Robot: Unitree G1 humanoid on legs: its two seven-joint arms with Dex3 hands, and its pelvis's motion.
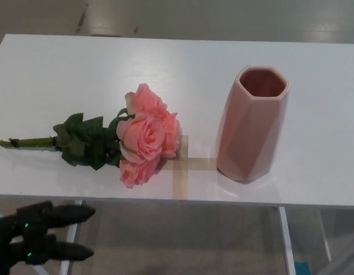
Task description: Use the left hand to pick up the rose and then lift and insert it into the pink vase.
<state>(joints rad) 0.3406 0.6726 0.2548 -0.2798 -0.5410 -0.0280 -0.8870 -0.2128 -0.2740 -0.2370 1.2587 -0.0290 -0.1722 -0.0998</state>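
Observation:
A bunch of pink roses [144, 136] lies flat on the white table [183, 63], blooms toward the middle, green leaves and stem [29, 142] pointing left. A faceted pink vase [252, 124] stands upright to the right of the blooms, its mouth empty. My left hand [39, 235] shows at the bottom left, below the table's front edge, open with fingers spread and pointing right. It is well short of the stem and touches nothing. My right hand does not show.
A cross of tan tape [181, 167] marks the table between the roses and the vase. Metal table legs [71, 235] show under the front edge, close to my left hand. Grey floor lies beyond the far edge.

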